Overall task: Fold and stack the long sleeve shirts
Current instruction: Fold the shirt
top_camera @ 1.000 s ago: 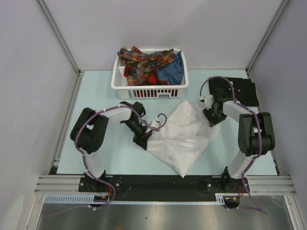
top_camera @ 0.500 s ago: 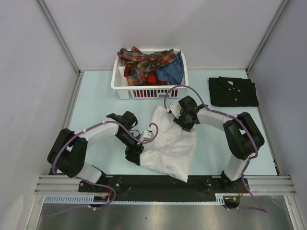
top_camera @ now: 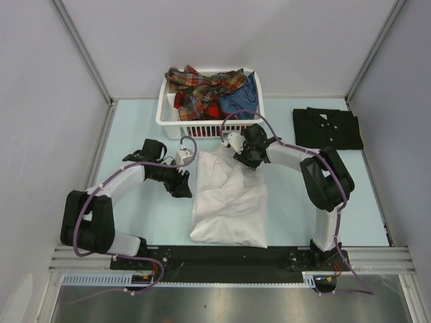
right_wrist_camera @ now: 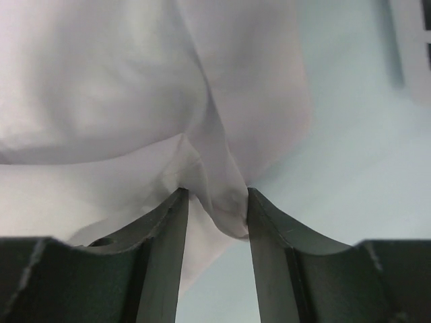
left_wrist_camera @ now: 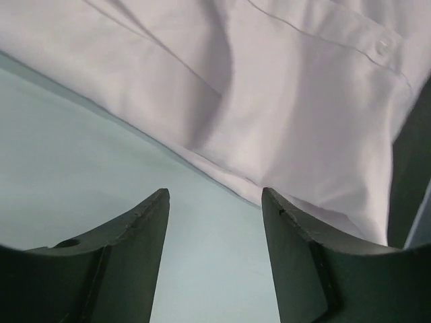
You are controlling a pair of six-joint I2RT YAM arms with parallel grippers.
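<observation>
between the right fingers (right_wrist_camera: 160,266), white shirt (right_wrist_camera: 101,87) bunches.

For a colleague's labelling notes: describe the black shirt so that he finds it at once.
On the pale blue table, find the white basket at the far edge. Right of it, by the far right corner, lies the black shirt, folded flat. It is the only dark garment; the white shirt lies mid-table, the plaid ones in the basket.

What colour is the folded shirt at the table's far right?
Black shirt, clearest in the top view.
</observation>
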